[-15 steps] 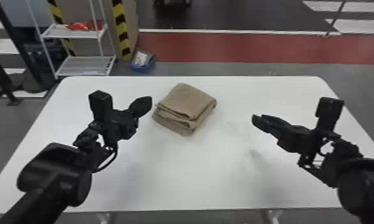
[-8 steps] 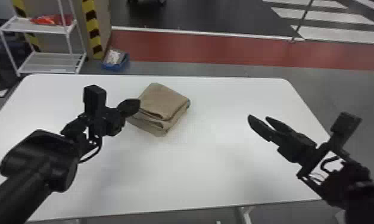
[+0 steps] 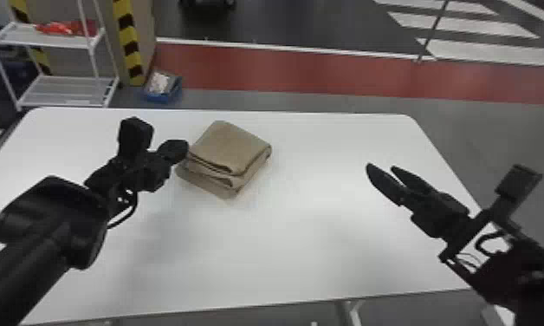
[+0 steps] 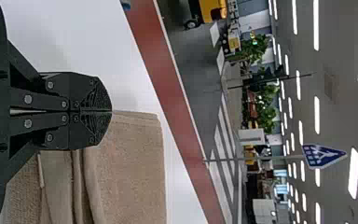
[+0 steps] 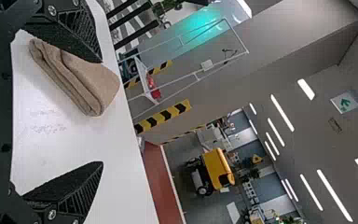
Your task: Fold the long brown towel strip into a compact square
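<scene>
The brown towel (image 3: 230, 149) lies folded into a thick layered square toward the back of the table, left of centre. My left gripper (image 3: 186, 149) is at its left corner in the head view. In the left wrist view the fingers of the left gripper (image 4: 111, 111) are pressed together, with the towel (image 4: 135, 168) beside and beyond them and none visibly pinched. Over the table's right part, away from the towel, my right gripper (image 3: 379, 167) is open. The right wrist view has the right gripper (image 5: 101, 112) with its fingers wide apart and the towel (image 5: 81, 77) farther off.
The white table (image 3: 284, 251) carries the towel. Beyond its back edge on the left stand a white wire shelf (image 3: 63, 91) and a blue box (image 3: 163, 89) on the floor.
The head view has shifted, so the table and towel moved left in it. My right gripper's fingers have spread apart. The towel keeps its folded shape.
</scene>
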`<action>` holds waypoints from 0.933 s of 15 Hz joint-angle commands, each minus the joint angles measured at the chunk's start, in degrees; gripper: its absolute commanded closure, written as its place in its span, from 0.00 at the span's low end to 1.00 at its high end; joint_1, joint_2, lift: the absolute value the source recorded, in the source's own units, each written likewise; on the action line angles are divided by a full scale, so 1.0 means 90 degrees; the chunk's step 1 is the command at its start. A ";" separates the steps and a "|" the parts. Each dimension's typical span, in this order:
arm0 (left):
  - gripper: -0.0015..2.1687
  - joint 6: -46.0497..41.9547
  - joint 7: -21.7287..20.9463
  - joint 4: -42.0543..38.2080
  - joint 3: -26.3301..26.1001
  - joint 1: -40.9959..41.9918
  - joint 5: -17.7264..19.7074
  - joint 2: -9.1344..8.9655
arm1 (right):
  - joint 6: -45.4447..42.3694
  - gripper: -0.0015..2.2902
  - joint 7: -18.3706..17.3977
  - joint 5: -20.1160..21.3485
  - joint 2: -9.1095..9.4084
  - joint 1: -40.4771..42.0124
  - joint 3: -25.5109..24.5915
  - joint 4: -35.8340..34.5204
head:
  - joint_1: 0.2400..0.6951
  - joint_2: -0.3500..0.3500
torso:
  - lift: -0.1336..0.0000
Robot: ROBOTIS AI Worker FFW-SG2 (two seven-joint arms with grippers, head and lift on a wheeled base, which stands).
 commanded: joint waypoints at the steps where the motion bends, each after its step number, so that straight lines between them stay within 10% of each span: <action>1: 0.66 0.0599 0.0078 0.0012 0.0009 -0.0016 -0.0193 0.0013 | 0.0015 0.05 0.0019 -0.0155 -0.0011 0.0075 -0.0066 -0.0113 | 1.00 0.31 | 0.10; 14: 0.66 0.2044 -0.0459 -0.1482 0.0273 0.0638 0.0500 0.0179 | 0.0035 0.05 -0.0010 -0.0253 -0.0216 -0.0228 -0.0076 0.0200 | 1.00 0.27 | 0.10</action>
